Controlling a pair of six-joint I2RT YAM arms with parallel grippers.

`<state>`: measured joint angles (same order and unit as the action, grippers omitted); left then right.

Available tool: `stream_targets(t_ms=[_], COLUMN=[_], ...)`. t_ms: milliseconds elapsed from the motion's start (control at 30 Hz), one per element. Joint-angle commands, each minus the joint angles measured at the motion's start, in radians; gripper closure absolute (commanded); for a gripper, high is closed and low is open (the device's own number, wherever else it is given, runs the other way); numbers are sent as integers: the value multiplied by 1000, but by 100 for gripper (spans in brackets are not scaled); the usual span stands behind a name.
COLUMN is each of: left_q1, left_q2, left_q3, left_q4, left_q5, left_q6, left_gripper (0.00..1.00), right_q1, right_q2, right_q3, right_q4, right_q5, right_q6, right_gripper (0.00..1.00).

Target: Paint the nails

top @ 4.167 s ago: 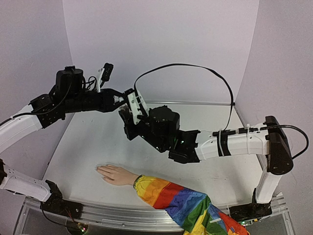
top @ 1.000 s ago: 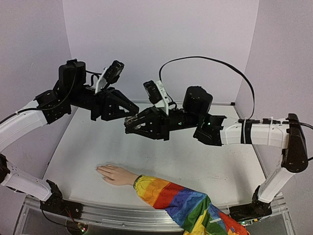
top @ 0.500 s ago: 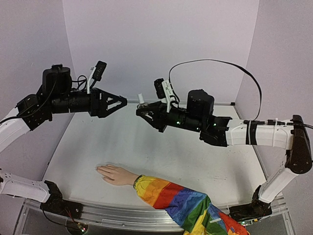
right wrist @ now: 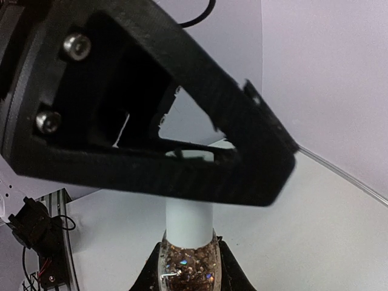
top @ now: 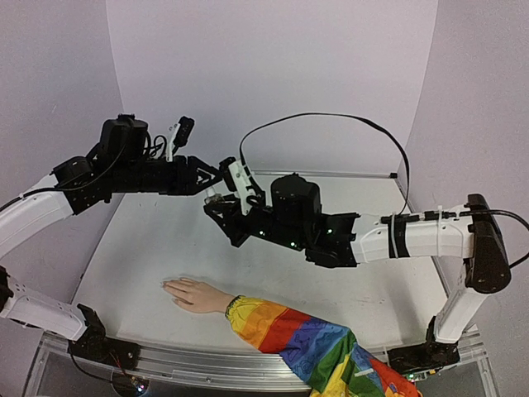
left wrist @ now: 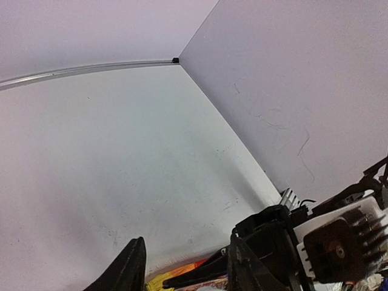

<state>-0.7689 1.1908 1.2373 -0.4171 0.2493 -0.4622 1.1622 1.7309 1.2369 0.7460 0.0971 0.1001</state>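
The pale peach mannequin hand lies palm down near the table's front edge, with its rainbow sleeve trailing to the right. Its nails are too small to make out. My right gripper is raised above the table's middle. In the right wrist view it is shut on a clear glitter-filled bottle with a white cap. My left gripper meets it from the left, and one black finger crosses over the cap's top. In the left wrist view its jaws stand apart.
Lilac walls close in the back and both sides of the white table. A black cable arcs above the right arm. The right arm's black body fills the lower right of the left wrist view.
The two grippers were apart half a second ago. The right gripper has moved left and down with the bottle, the left gripper has shifted right, and they now meet at the cap.
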Motion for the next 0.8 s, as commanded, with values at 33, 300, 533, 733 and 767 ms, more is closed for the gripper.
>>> stream_targets(t_ms=[33, 300, 533, 733, 767], left_q1=[0, -4, -21, -24, -25], left_q2=[-35, -52, 24, 17, 10], left_q3=[-1, -46, -42, -55, -52], left_q4=[92, 120, 143, 204, 214], left_q5=[22, 79, 492, 918, 937], left_q6=[-33, -11, 227, 363, 375], left_gripper=[62, 88, 100, 100, 100], right_q1=[28, 31, -24, -162, -162], right_q2=[29, 30, -49, -164, -171], right_q3=[102, 125, 86, -66, -66], right_q4=[71, 97, 124, 540, 568], right_q5=[65, 83, -242, -1151, -1197], right_q6=[-52, -15, 5, 267, 303], right_gripper=[100, 100, 100, 100, 100])
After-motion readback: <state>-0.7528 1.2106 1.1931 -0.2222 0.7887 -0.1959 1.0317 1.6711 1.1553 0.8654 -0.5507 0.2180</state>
